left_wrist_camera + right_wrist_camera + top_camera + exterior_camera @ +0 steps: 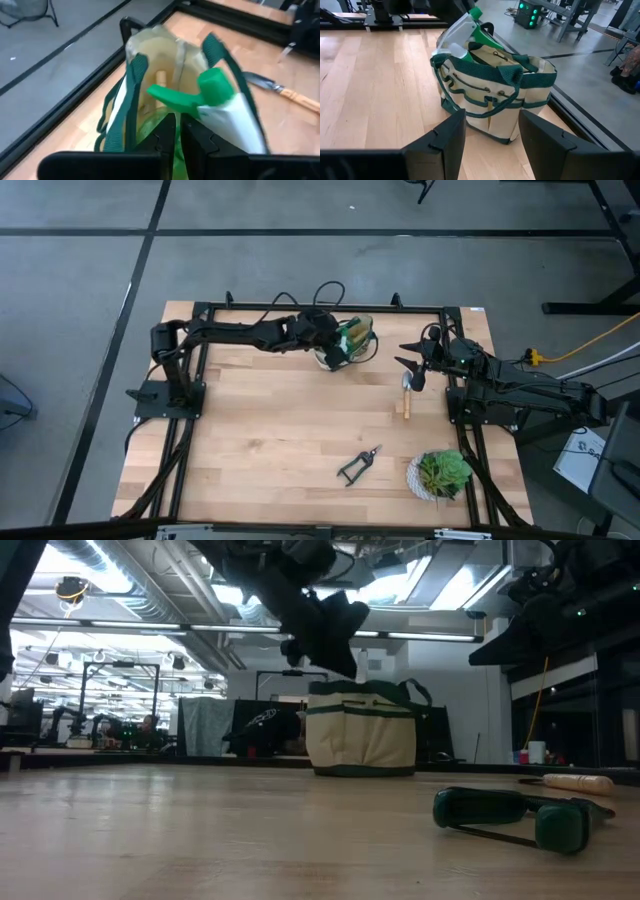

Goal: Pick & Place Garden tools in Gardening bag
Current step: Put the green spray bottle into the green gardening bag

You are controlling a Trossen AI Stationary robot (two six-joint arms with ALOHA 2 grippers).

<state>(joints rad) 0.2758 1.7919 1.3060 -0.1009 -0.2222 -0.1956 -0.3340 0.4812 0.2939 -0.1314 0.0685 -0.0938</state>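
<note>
This is a robotics lab or workshop in a big industrial hall. The wooden table (300, 440) has a black metal frame (320, 307) with two robot arms fixed on it, and it stands on a grey concrete floor (80, 270) marked with dark lines. In the low view, the ceiling has open ducts (120, 585) and long strip lights (130, 628), and more arms stand on benches (70, 725) far behind. The right wrist view shows an equipment box with green lamps (527, 12), and a yellow cable (590, 345) runs over the floor.
</note>
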